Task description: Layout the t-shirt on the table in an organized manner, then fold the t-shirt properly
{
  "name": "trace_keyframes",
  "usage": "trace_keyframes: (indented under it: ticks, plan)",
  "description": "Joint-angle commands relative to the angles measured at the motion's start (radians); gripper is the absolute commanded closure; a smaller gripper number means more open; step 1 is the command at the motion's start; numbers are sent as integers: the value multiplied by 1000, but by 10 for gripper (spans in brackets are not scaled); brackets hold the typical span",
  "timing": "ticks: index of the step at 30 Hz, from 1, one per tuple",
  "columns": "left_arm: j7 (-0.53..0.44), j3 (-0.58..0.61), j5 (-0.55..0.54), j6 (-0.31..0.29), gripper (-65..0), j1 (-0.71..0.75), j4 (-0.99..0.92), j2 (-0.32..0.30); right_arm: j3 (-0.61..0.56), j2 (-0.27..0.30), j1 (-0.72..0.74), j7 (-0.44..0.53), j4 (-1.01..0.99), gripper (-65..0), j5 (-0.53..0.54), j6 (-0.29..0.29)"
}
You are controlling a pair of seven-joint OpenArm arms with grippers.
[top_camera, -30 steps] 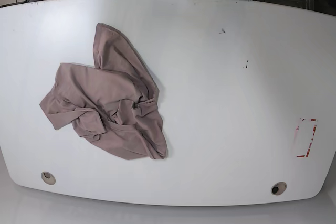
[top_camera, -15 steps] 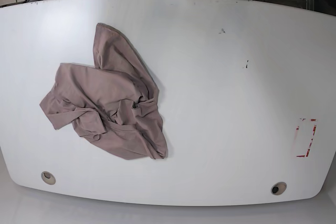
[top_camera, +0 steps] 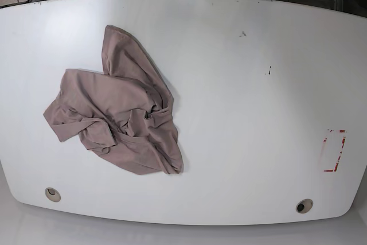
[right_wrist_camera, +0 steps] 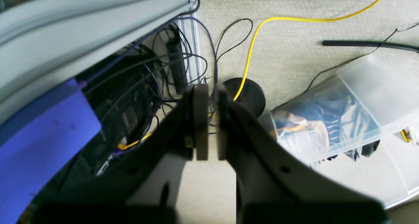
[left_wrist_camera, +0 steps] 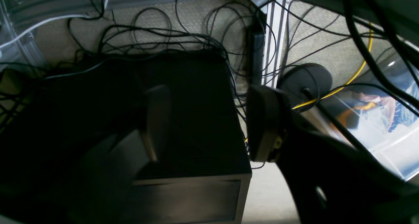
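the soft, wrinkled mauve-brown cloth t-shirt (top_camera: 117,116) lies crumpled in a heap on the left part of the large glossy white desk (top_camera: 241,101), well apart from the red-white tape rectangle (top_camera: 334,150) at the right; laying it out has not begun. neither arm is over the desk: both wrist cameras look at carpet and cables, seemingly parked. the right gripper (right_wrist_camera: 209,121) has its jaws clenched on nothing, the left gripper (left_wrist_camera: 209,122) has its jaws released, half open and empty
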Motion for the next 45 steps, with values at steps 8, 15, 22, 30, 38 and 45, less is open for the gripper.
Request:
trace_keyframes:
  ticks: [8, 15, 22, 30, 38, 45]
  plan:
    - [-53, -1, 1, -2, -328, 30, 3, -6, 1, 0, -86, 7, 135, -35, 8, 2]
    - [-119, -2, 0, -2, -328, 129, 100, -9, 3, -31, -200, -23, 314, -35, 7, 0]
    - [-118, -4, -2, -2, -326, 307, 365, -58, 1, -64, -336, -65, 520, -35, 8, 0]
    - [-116, -83, 0, -2, -326, 551, 732, -105, 0, -89, -511, -66, 776, -35, 7, 0]
    - [-116, -229, 0, -5, -326, 728, 990, -107, 0, -101, -646, -66, 960, -35, 8, 8]
    - [-116, -314, 0, -5, -326, 857, 1201, -105, 0, -103, -769, -68, 1143, -35, 10, 8]
